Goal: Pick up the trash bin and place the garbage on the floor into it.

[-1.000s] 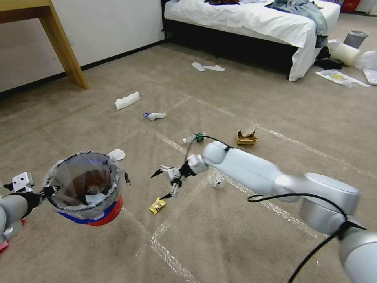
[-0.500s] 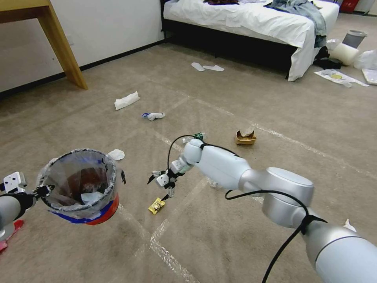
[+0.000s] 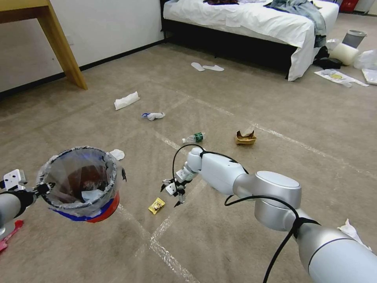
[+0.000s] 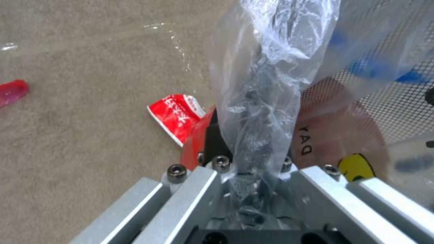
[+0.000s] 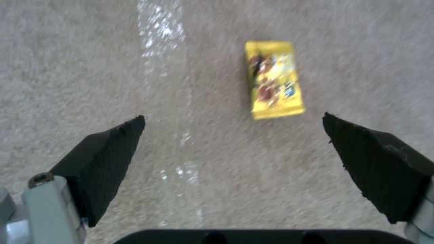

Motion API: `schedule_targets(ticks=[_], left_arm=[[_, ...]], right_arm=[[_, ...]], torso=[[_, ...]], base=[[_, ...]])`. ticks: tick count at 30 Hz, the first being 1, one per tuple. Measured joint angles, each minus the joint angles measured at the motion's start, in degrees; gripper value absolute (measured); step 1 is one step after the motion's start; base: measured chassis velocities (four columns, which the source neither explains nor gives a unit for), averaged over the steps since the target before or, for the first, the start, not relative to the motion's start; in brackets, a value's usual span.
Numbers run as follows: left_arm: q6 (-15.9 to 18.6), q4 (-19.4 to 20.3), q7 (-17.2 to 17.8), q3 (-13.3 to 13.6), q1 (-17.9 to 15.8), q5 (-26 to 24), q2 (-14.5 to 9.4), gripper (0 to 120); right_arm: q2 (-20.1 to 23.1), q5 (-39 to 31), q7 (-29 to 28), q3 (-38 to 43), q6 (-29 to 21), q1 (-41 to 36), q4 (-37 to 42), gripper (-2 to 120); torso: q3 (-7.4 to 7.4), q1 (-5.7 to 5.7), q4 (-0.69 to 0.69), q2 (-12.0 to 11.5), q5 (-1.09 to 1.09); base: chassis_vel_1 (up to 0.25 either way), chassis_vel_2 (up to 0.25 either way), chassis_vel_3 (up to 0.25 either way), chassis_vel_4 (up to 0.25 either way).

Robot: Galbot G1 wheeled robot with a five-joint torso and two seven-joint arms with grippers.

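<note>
**Bin held aloft, right pincer spread beside the yellow wrapper**

The beige-brown short carpet floor (image 3: 235, 98), crossed by shiny clear tape lines, carries scattered litter. A white-sheeted bed (image 3: 251, 19) stands at 12 o'clock in the head view, and a wooden leg (image 3: 63, 43) at 10 o'clock.

The small round red bucket with a blue band and a clear crinkly plastic liner, the trash bin (image 3: 82, 184), hangs off the floor at 8 o'clock. The left pincer (image 3: 41, 189) is pressed together on its rim, pinching the bunched liner (image 4: 260, 112); inside lie white tissue and dark scraps.

The right arm reaches in from 4 o'clock. Its right pincer (image 3: 172, 192) hovers low over the carpet with the black fingertips (image 5: 108, 149) spread wide, holding nothing.

A small yellow snack wrapper (image 3: 156, 205) lies flat just beside it, at the pincer's 8 o'clock. Farther off lie a torn brown paper bag (image 3: 246, 137), a clear green-labelled bottle (image 3: 194, 138), and a crumpled white tissue (image 3: 117, 154) behind the bin.
</note>
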State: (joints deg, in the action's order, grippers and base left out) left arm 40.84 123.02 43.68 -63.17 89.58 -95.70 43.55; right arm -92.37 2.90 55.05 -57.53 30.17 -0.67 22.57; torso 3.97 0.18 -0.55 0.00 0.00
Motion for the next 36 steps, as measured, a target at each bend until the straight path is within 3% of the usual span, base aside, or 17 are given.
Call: schedule_targets(ticks=[11, 26, 36], left_arm=[[0.0, 1.24, 0.06, -1.09, 0.57, -0.39, -0.13, 1], [-0.03, 2.66, 0.09, -1.49, 1.33, -0.11, 0.99, 1], [-0.04, 3.18, -0.04, -2.11, 2.05, 0.37, 1.76, 1]], right_arm=[[0.16, -10.89, -5.74, -6.71, -4.14, -0.75, 0.08, 100], [0.21, -15.05, -14.3, -10.64, -8.0, -3.52, 1.76, 100], [0.22, -18.47, -16.92, -12.69, -10.59, -3.6, 2.04, 100]], torso=[[0.0, 0.0, 0.0, 0.01, 0.0], [0.0, 0.0, -0.01, 0.01, 0.0], [0.0, 0.0, 0.0, 0.01, 0.0]], base=[[0.0, 0.0, 0.0, 0.0], [0.0, 0.0, 0.0, 0.0], [0.0, 0.0, 0.0, 0.0]])
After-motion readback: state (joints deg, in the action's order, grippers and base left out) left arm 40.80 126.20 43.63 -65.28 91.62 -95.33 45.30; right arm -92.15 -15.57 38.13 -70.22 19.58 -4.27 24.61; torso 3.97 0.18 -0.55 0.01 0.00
